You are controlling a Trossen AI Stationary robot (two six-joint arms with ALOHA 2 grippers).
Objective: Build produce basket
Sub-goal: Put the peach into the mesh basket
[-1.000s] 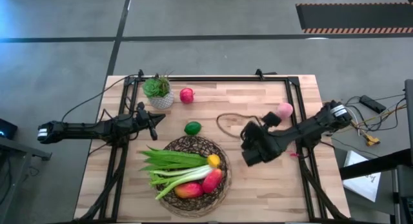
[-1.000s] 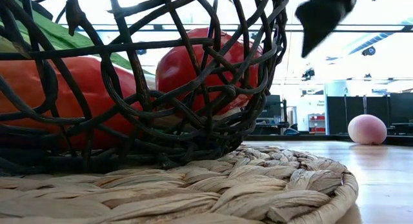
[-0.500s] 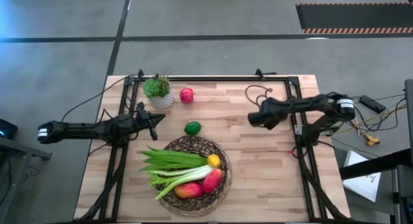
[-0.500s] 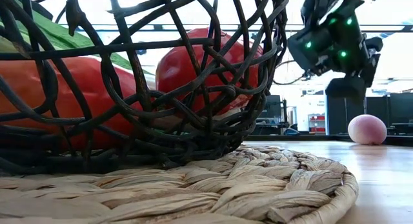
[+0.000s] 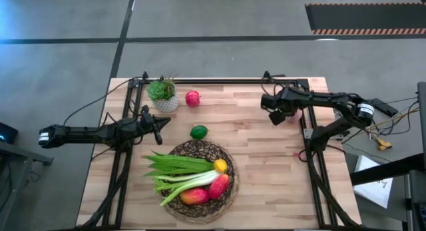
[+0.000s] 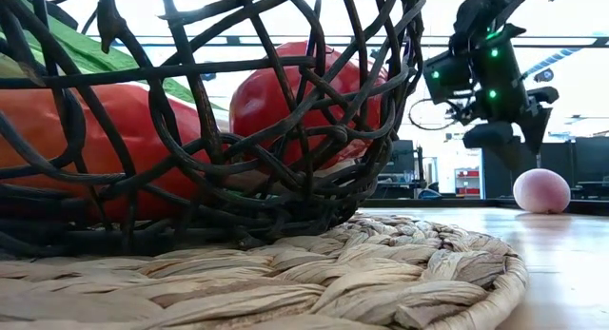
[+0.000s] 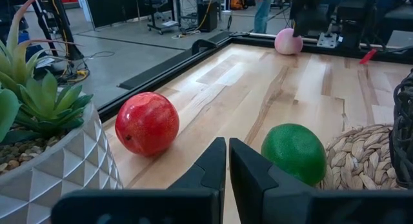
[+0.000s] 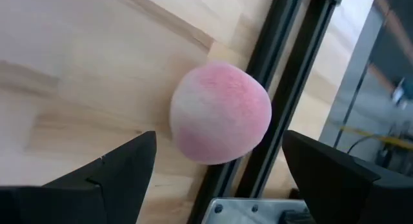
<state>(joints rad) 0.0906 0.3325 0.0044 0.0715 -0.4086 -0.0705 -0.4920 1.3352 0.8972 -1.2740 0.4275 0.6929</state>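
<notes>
Right arm arriving above the pink peach; basket partly filled.

High view: within the last second the right gripper (image 5: 278, 115) has swung from mid-table to the far right rail, where it now hides the peach; this suggests a pick is about to begin. The basket (image 5: 223, 153) holds the leafy bunch (image 5: 174, 164), leek (image 5: 190, 177), lemon (image 5: 220, 166) and two red-orange fruits (image 5: 206, 190); the lime (image 5: 198, 132) and red apple (image 5: 192, 98) lie outside, the lime by the basket's far edge, the apple beside the potted plant (image 5: 162, 93). Low view: the right gripper hangs just above the peach (image 6: 541, 190), not touching. Left wrist view: the waiting left gripper (image 7: 227, 164) has its fingers pressed together, empty. Right wrist view: the fingers (image 8: 113, 169) are spread wide, the peach (image 8: 221, 113) between them, against the rail (image 8: 290, 75).
</notes>
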